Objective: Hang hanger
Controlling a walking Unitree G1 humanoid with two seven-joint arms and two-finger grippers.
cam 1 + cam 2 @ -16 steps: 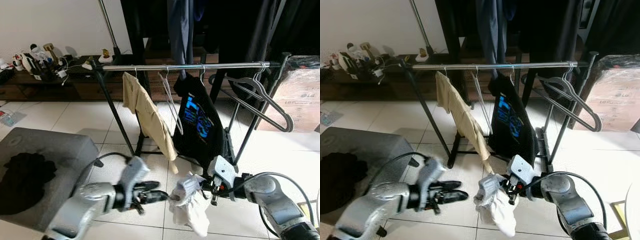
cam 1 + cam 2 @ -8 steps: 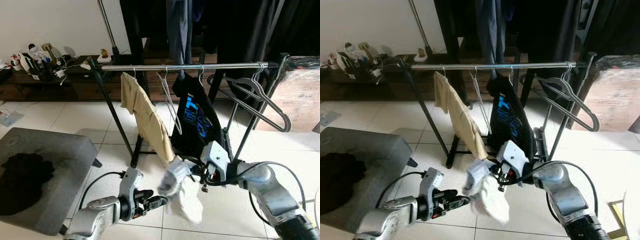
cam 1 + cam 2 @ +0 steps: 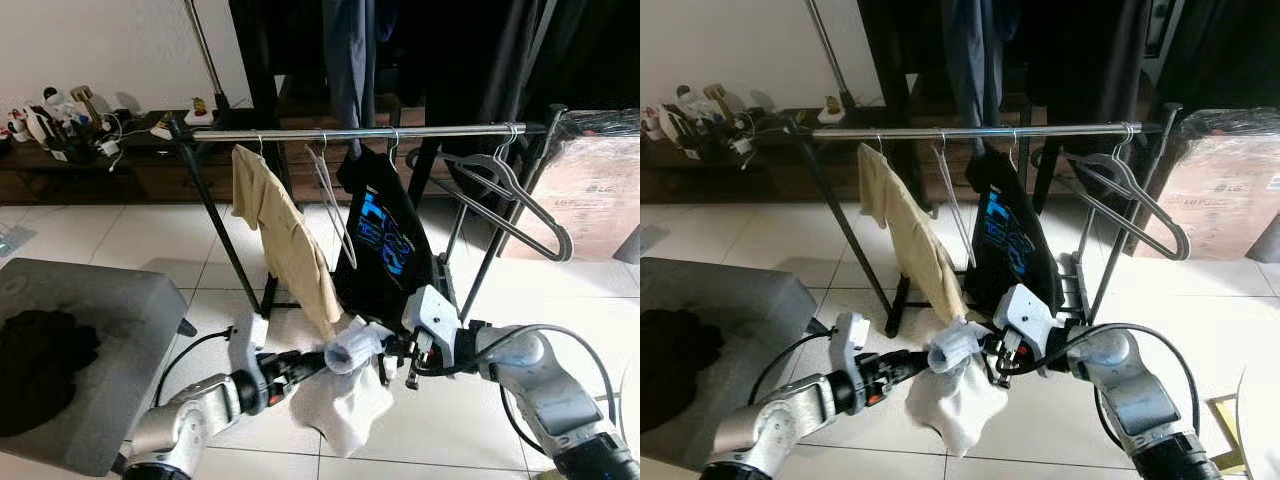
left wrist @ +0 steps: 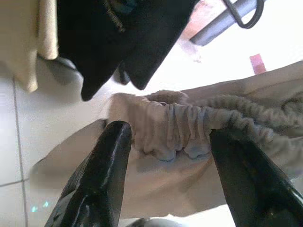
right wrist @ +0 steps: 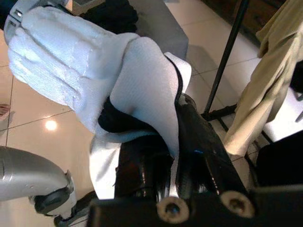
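Note:
My right gripper [image 3: 388, 352] is shut on a white garment [image 3: 340, 405] with a gathered elastic waistband [image 4: 182, 125], which it holds low in front of the clothes rack. Cloth covers its fingers [image 5: 147, 161]. My left gripper [image 3: 318, 361] has come up to the bunched waistband from the left and is open, with one finger [image 4: 102, 179] on each side of the band. Above runs the silver rail [image 3: 440, 130]. It carries a beige garment [image 3: 290, 240], a bare wire hanger [image 3: 332, 195], a black T-shirt with blue print [image 3: 385, 235] and empty grey hangers [image 3: 510, 195].
A grey ottoman [image 3: 100, 320] with a black cloth [image 3: 35, 360] on it stands at my left. A cardboard box [image 3: 590, 190] sits to the right of the rack. A low dark shelf [image 3: 120, 160] with small items runs along the back wall. Dark clothes hang behind the rail.
My left gripper has moved right and down until its open fingers straddle the white garment's waistband. The right gripper still holds the garment, now a little higher than half a second ago.

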